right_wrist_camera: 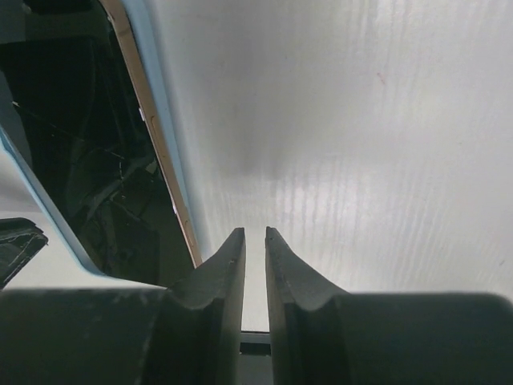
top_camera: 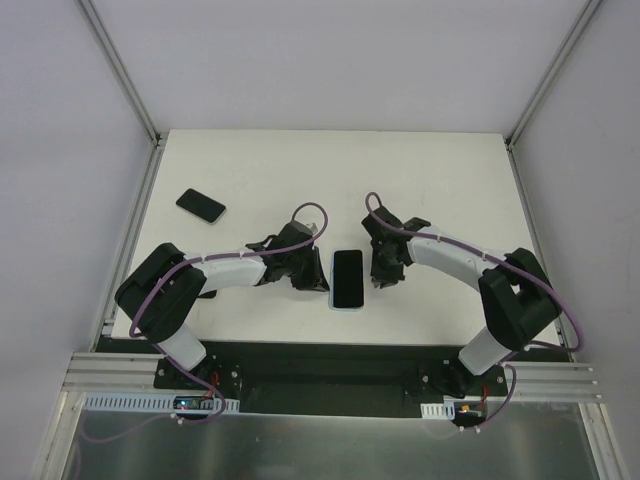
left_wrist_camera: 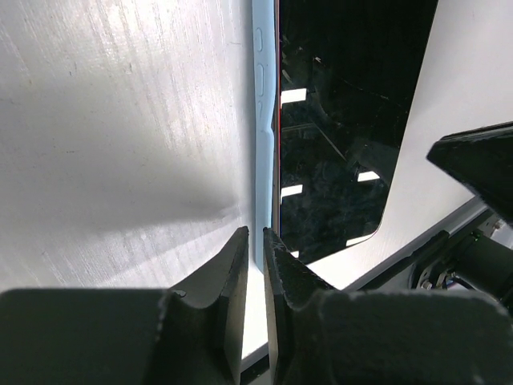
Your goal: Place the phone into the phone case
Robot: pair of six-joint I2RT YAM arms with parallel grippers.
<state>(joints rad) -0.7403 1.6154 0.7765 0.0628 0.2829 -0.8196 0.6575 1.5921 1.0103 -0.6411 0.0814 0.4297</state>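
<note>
A black-screened phone (top_camera: 347,277) lies in a light blue phone case (top_camera: 346,308) at the middle of the table. In the left wrist view the case's side wall (left_wrist_camera: 262,120) runs along the phone's screen (left_wrist_camera: 337,120). In the right wrist view the phone's gold edge (right_wrist_camera: 157,136) shows beside the case's rim (right_wrist_camera: 160,72). My left gripper (top_camera: 310,273) is shut and empty, its tips (left_wrist_camera: 255,235) at the case's left side. My right gripper (top_camera: 383,270) is shut and empty, just right of the case, with its tips (right_wrist_camera: 255,233) over bare table.
A second black phone-shaped slab (top_camera: 200,205) lies at the far left of the white table (top_camera: 450,180). The table's metal frame rail (top_camera: 330,375) runs along the near edge. White walls enclose the sides and back.
</note>
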